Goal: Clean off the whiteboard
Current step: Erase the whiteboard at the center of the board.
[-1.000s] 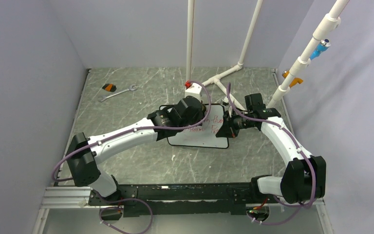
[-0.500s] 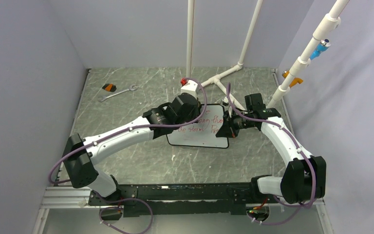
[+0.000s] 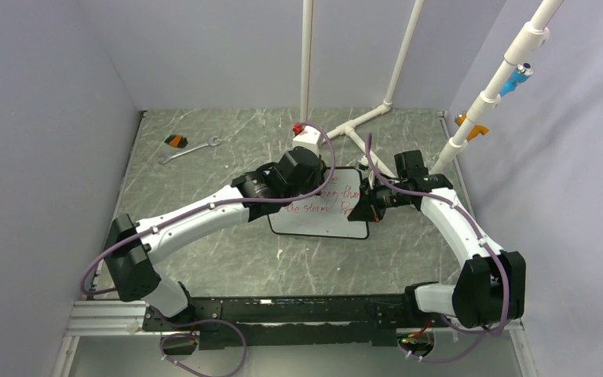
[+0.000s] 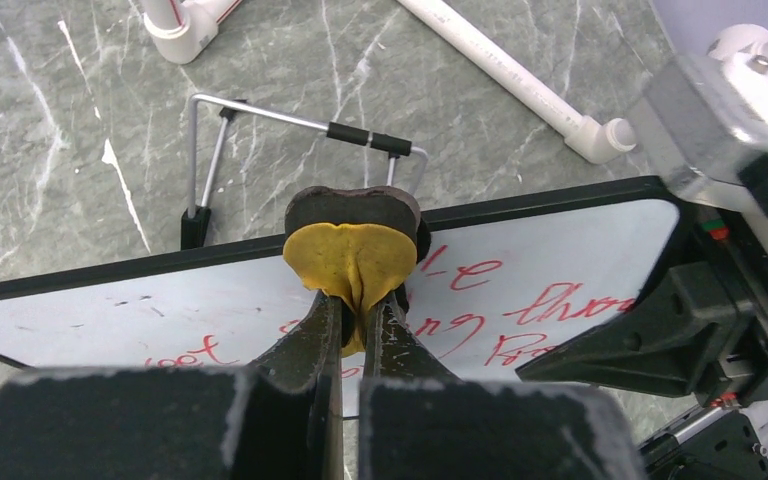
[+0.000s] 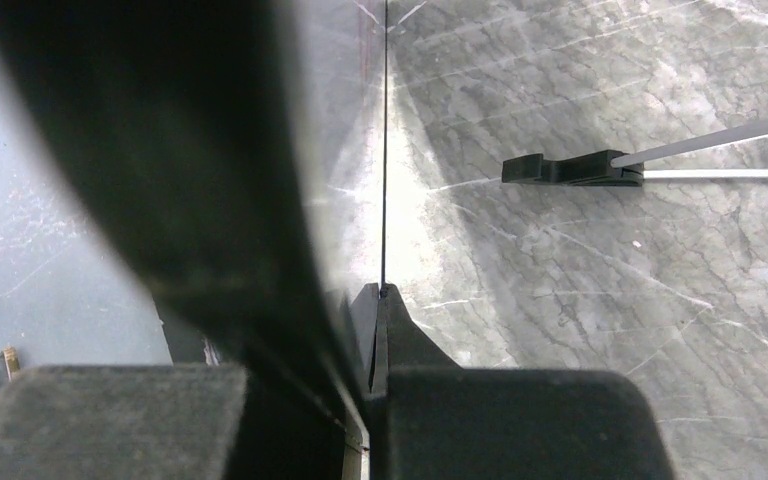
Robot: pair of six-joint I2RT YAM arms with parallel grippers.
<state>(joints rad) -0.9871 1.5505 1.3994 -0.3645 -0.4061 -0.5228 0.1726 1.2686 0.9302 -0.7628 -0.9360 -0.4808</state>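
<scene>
Far left on the grey marble surface [image 3: 204,259] there's a wrench [image 3: 191,150] lying loose. Next over, the left pincer [image 4: 360,312] is clamped tight on a yellow eraser [image 4: 350,255], which is pressed against the whiteboard [image 4: 560,250] near its top edge. The board sits mid-surface, propped on its wire stand [image 4: 260,115], with red writing on it. Then the right pincer [image 5: 373,325] is squeezed shut on the board's right edge.

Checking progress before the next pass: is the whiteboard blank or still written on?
Still written on. Red handwriting covers the whiteboard beside the yellow eraser in the left gripper.
</scene>
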